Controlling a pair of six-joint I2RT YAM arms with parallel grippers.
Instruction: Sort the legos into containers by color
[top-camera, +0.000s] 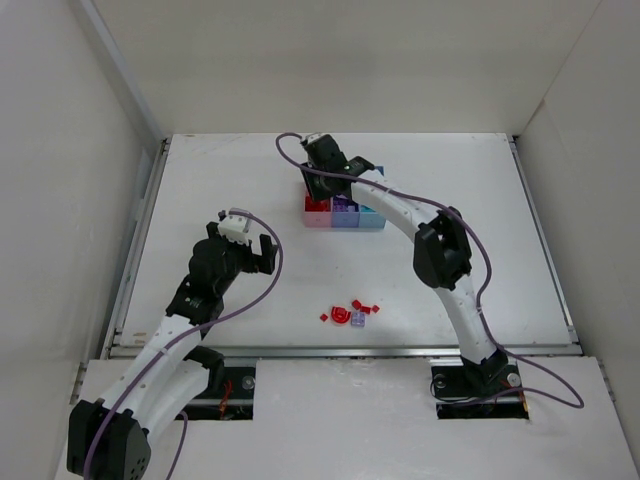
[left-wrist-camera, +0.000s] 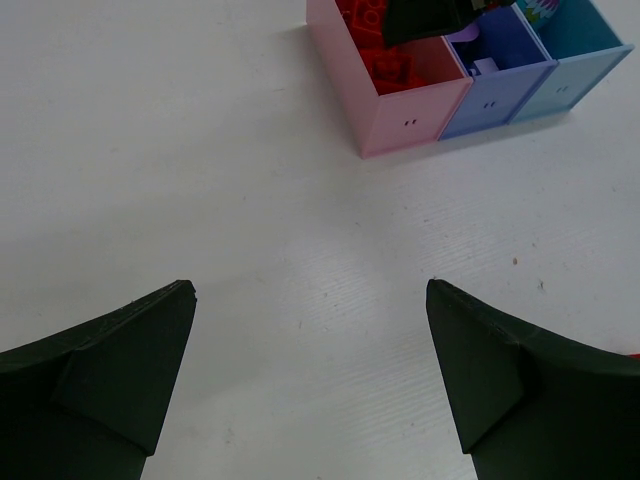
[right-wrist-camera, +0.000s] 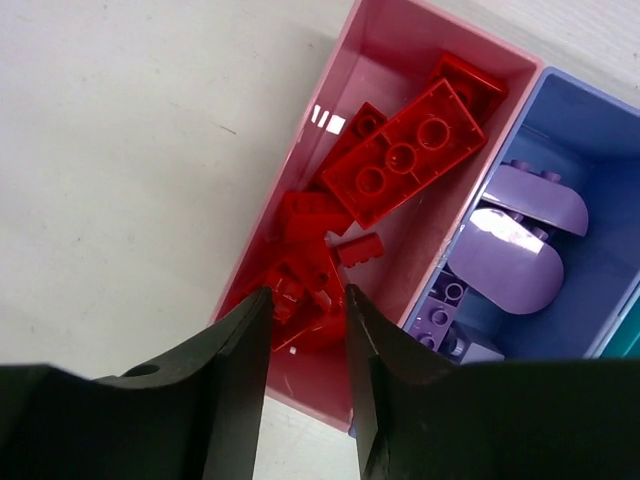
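Observation:
The three joined containers stand at the middle back: pink (top-camera: 318, 213), purple-blue (top-camera: 345, 213) and light blue (top-camera: 370, 216). My right gripper (right-wrist-camera: 307, 300) hangs over the near end of the pink bin (right-wrist-camera: 290, 210), jaws a little apart, with loose red pieces in the bin showing between them. A long red brick (right-wrist-camera: 405, 155) lies in that bin. Lilac pieces (right-wrist-camera: 520, 250) lie in the purple-blue bin (right-wrist-camera: 590, 130). A small cluster of red and lilac legos (top-camera: 350, 313) lies on the table near the front. My left gripper (left-wrist-camera: 310, 290) is wide open and empty above bare table.
The left wrist view shows the bin row from the front: pink (left-wrist-camera: 415, 105), purple-blue (left-wrist-camera: 490, 95), light blue (left-wrist-camera: 570, 85), with the right gripper (left-wrist-camera: 425, 20) dark above them. White walls enclose the table (top-camera: 200, 200) on three sides.

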